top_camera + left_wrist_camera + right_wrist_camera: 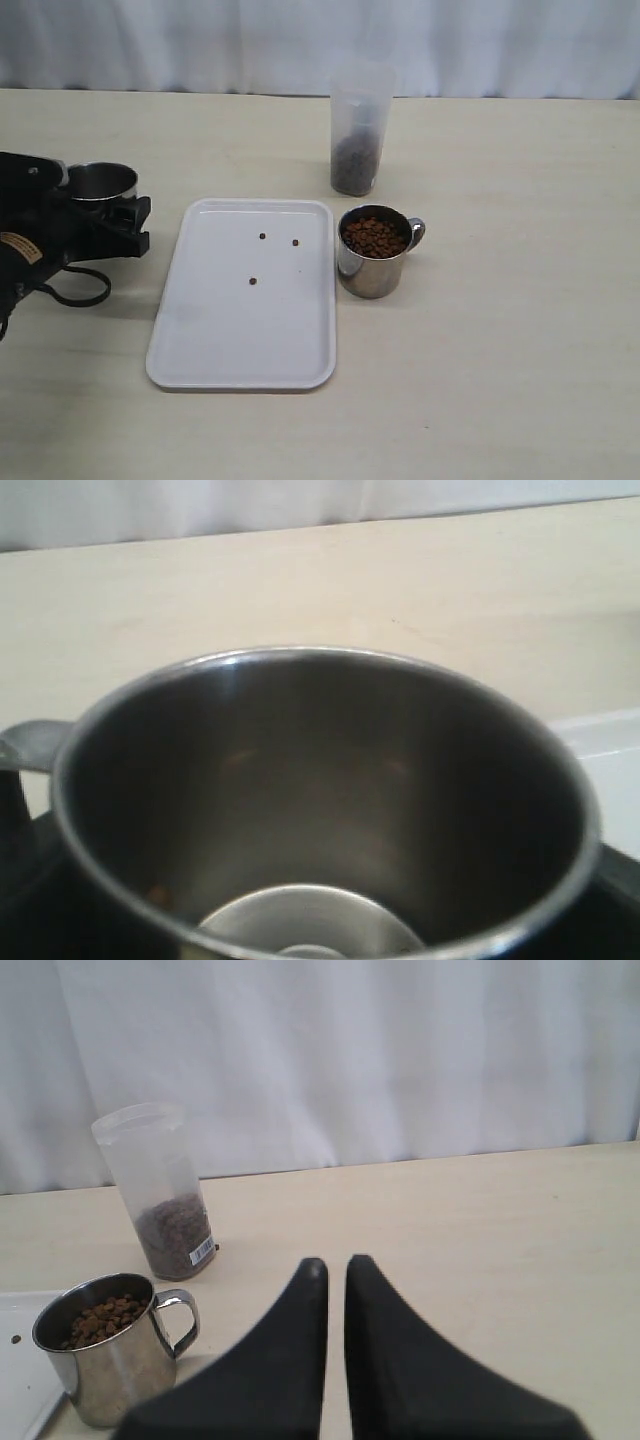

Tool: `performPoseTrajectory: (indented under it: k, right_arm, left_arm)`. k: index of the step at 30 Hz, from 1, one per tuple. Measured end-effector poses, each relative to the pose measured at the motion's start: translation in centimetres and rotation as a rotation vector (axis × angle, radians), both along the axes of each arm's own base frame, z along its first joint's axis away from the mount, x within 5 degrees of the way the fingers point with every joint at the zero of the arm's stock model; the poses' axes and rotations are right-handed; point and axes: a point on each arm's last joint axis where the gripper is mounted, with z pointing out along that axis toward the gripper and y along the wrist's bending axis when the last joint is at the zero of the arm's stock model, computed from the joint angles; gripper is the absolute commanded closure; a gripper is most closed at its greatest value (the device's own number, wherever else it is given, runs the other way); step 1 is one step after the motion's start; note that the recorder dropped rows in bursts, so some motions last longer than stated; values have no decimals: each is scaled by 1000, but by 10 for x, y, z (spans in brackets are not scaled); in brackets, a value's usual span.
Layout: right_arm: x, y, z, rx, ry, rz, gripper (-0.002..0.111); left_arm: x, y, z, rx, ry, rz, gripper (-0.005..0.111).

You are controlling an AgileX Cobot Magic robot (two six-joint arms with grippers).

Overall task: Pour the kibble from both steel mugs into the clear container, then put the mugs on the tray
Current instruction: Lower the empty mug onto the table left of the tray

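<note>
At the far left of the exterior view the left gripper (128,225) grasps the empty mug (101,182), which is held upright just above the table (520,350) well left of the tray (215,340). Only the mug's rim and the black arm show there. The left wrist view looks at a slant into the same mug (320,810) and shows a bare steel bottom, the handle (30,742) at one side, black fingers (22,900) against the wall, and a white corner of the tray (600,742) just beyond. The tray lies flat in the middle of the table, and three loose pellets (262,236) sit apart from one another on its far half. Past its far right corner stands the clear cup (357,110), upright, with kibble (354,165) filling the lower part. The right wrist view shows this cup (150,1150) from the side and adds a small barcode sticker (202,1251) near its base, which the exterior view does not show. Just beside the tray's right edge stands the full mug (370,278), heaped with brown kibble, its handle pointing right. The right wrist view shows this mug (110,1385) too, with the tray's edge (15,1360) next to it. The right gripper (335,1270) appears only in its own wrist view. It is clenched with nothing between the fingers, and it hangs over bare table to the right of the full mug, facing a white curtain (400,1050).
</note>
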Motion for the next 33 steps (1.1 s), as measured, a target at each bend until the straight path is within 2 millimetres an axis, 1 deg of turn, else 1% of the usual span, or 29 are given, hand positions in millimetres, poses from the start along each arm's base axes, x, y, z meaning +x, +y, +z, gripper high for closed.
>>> performPoseTrajectory:
  k: [3,10,17,25,31,33]
  right_arm:
    - [0,0,0,0,0,0,103]
    - [0,0,0,0,0,0,103]
    - [0,0,0,0,0,0,103]
    - [0,0,0,0,0,0,103]
    - [0,0,0,0,0,0,103]
    - [0,0,0,0,0,0,103]
  left_arm:
    - [3,-1,-4,-4,6,-13,107]
    - [12,-2,-3,-6,8,-20,107]
    - [23,-3,-8,16,123,-35,107]
    - [20,-3,-13,23,189,-34,107]
    - [21,-3,-16,31,160,-42,107]
    - [22,-3,-17,29,151,-42,105]
